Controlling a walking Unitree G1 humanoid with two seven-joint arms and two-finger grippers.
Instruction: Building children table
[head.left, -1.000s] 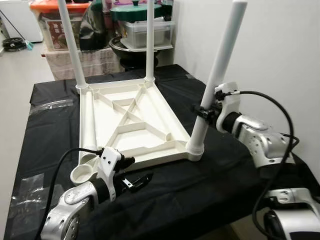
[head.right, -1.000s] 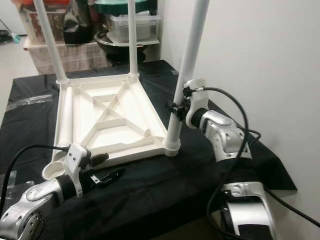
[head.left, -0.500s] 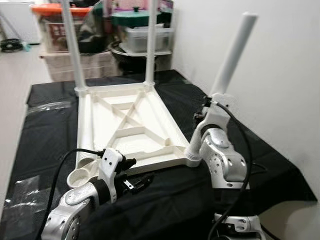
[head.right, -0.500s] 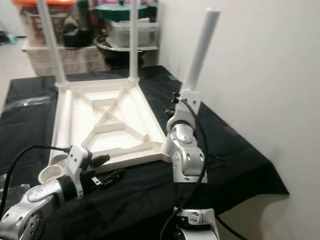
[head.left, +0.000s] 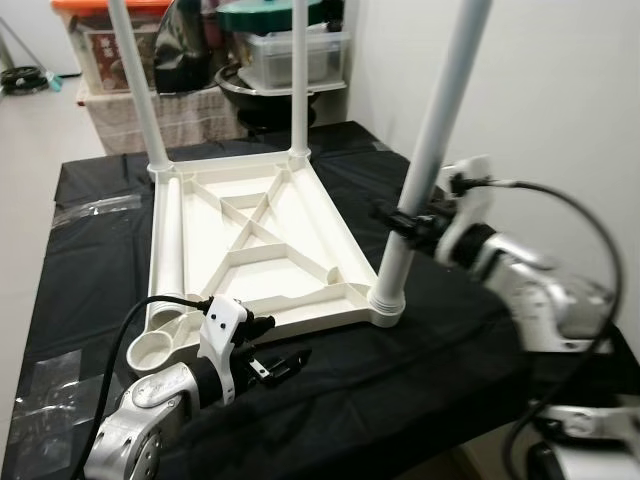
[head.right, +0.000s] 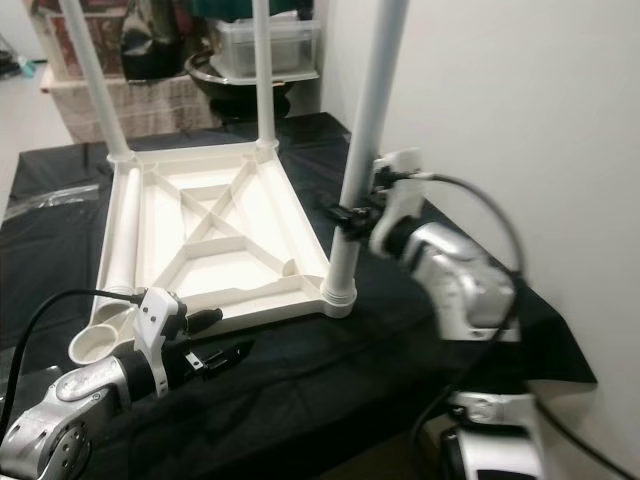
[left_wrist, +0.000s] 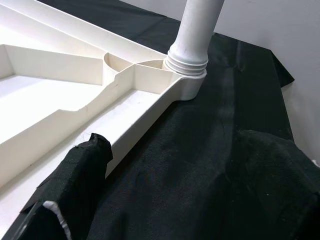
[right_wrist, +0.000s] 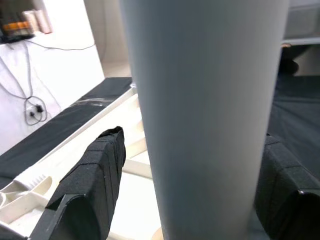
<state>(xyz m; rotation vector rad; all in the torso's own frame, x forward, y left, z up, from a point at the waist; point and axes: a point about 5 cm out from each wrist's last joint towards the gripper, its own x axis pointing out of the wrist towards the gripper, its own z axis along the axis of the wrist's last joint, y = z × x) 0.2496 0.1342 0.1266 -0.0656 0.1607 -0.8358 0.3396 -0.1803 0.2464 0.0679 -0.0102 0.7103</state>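
**Table frame upside down, right gripper around the near-right leg**

Table frame (head.left: 255, 245), white plastic, lies upside down on a black cloth (head.left: 420, 360) spread over a work surface, its ribbed underside facing up. Three white legs stand upright from its corners: two at the far end and one, the near-right leg (head.left: 425, 170), at the corner closest to the robot's right arm. The near-left corner has an open round socket (head.left: 158, 349) with no leg in it.

The right gripper (head.left: 403, 222) reaches in from the right and is around the near-right leg partway up its height; in the right wrist view the pale tube sits between the two black fingers (right_wrist: 92, 175), one on each side, open around it.

The left gripper (head.left: 285, 360) is low over the cloth just in front of the frame's near edge, close beside the open socket. Its fingers are wide open and hold nothing. In the left wrist view the frame's near rail and the seated base of the near-right leg lie ahead of it.

Behind the table, storage boxes (head.left: 120, 55) and lidded containers (head.left: 285, 50) are stacked against the wall.
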